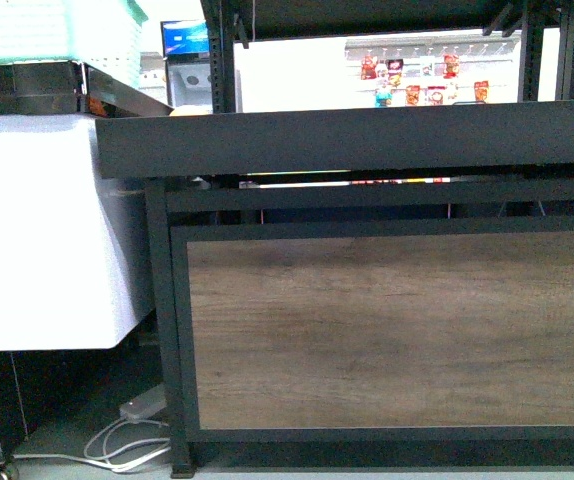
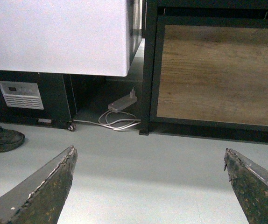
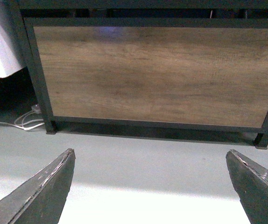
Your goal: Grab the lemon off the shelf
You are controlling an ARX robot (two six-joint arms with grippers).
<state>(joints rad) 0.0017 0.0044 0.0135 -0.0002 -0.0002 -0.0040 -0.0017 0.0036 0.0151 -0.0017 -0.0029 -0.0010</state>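
The shelf (image 1: 347, 135) fills the front view as a black metal stand with a raised tray rim and a wood-panel base (image 1: 397, 330). The lemon is hidden from every view; only a small orange-yellow sliver (image 1: 180, 110) peeks over the rim's left end. Neither arm appears in the front view. My left gripper (image 2: 149, 186) is open low over the grey floor, facing the stand's left upright (image 2: 149, 70) and the shelf's wood panel (image 2: 218, 74). My right gripper (image 3: 150, 186) is open too, facing the wood panel (image 3: 157, 74) with nothing between its fingers.
A white cabinet (image 1: 37, 230) stands left of the stand, with a power strip and white cables (image 1: 132, 430) on the floor between them. A dark shoe (image 2: 1, 137) lies on the floor. Racks of snack packets (image 1: 417, 80) show far behind.
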